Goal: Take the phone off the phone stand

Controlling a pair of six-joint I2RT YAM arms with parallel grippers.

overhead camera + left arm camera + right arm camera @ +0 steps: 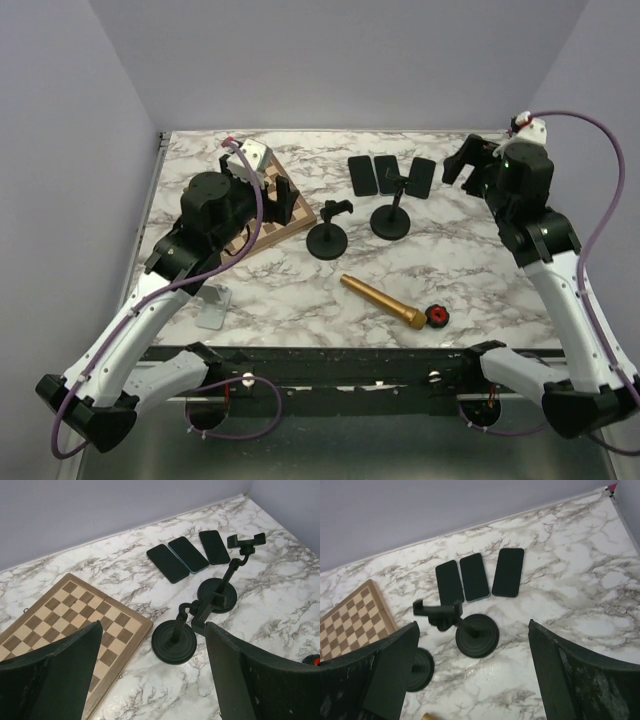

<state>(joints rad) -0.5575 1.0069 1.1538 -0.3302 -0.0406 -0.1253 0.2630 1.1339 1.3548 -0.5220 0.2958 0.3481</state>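
Observation:
Three dark phones lie flat in a row at the back of the table: left (362,175), middle (387,173), right (421,176). Two black phone stands stand in front of them, the left stand (327,240) and the right stand (390,220). Both clamps look empty; the right stand's clamp (438,609) holds nothing. My left gripper (272,196) is open and empty above the chessboard's right edge, left of the left stand (174,641). My right gripper (462,162) is open and empty, raised right of the phones. The phones also show in the left wrist view (188,554) and right wrist view (474,577).
A wooden chessboard (285,215) lies at the back left. A gold cylinder (382,301) and a small red-and-black object (437,316) lie near the front centre. A small clear piece (213,308) sits at the front left. Walls close in the back and sides.

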